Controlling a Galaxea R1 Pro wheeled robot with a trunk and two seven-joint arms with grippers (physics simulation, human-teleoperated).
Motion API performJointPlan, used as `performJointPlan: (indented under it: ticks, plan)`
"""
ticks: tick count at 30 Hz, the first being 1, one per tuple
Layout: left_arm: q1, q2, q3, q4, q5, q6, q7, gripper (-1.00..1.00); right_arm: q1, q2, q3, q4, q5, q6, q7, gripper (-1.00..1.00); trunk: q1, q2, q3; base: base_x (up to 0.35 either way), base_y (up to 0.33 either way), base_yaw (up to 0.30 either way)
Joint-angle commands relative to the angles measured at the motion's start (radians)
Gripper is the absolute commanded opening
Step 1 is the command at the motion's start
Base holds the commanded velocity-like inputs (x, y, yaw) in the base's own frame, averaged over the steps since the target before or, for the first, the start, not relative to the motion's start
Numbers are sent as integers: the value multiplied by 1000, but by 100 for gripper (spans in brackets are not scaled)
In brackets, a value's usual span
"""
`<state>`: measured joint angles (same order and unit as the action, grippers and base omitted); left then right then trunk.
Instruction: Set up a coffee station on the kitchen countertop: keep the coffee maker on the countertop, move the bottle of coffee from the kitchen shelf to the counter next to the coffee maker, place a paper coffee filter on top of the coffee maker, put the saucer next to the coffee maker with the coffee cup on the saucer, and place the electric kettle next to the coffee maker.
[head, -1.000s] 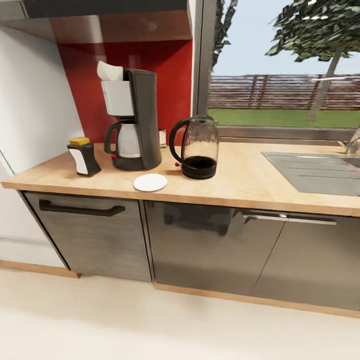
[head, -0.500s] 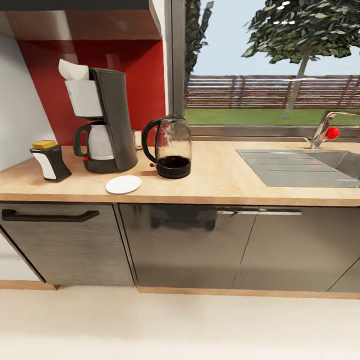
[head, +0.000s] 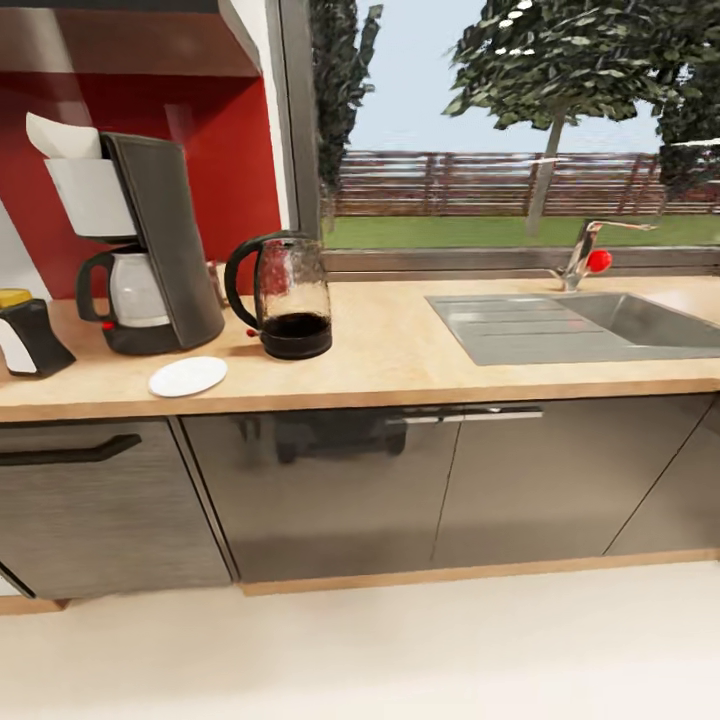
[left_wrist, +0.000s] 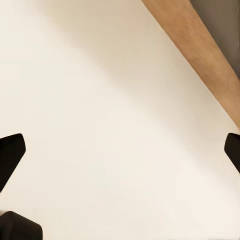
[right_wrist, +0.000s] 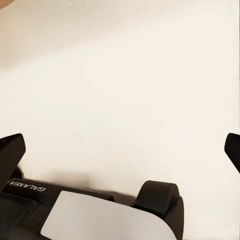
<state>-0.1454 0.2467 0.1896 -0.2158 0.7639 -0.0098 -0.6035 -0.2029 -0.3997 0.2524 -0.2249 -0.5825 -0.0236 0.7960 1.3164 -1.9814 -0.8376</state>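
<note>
Light-wood tabletop runs the full width over glossy grey cabinet fronts; pale floor below. Big window behind it: trees, wooden fence, grass. Red backsplash on the left section. Steel sink set into the tabletop on the right, tap with a red knob behind it.

Coffee maker stands on the tabletop at the left, against the red wall, silver carafe with black handle seated in it. Electric kettle upright just beside it on the sink side, glass body, black handle facing the coffee maker. Bottle of coffee on the other side of the coffee maker, near it, at the frame edge, yellow cap partly cut off. Paper coffee filter sits on top of the coffee maker, white, sticking up. Saucer lies flat near the front edge of the tabletop, in front of the gap between coffee maker and kettle, touching neither, nothing on it.

Left hand: fingertips wide apart at the frame edges, nothing between them, pale floor and a wood plinth strip beyond. Right hand: fingers spread wide too, nothing held, pale floor beyond.
</note>
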Motion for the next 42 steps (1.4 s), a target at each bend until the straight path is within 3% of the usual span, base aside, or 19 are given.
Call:
performJointPlan:
  ticks: [1,14,42]
  plan:
    - [0,0,-1,1,5,-1,-4,100,-1,-1,8,1,-8,-2,1,100,0,0,-1,6,-49,-206]
    - [0,0,-1,1,5,-1,-3,100,-1,0,9,1,-8,-3,0,100,0,0,-1,78,-242,-91]
    - [0,0,-1,1,5,-1,14,100,-1,2,10,22,-8,-4,0,100,0,0,-1,112,-290,-278]
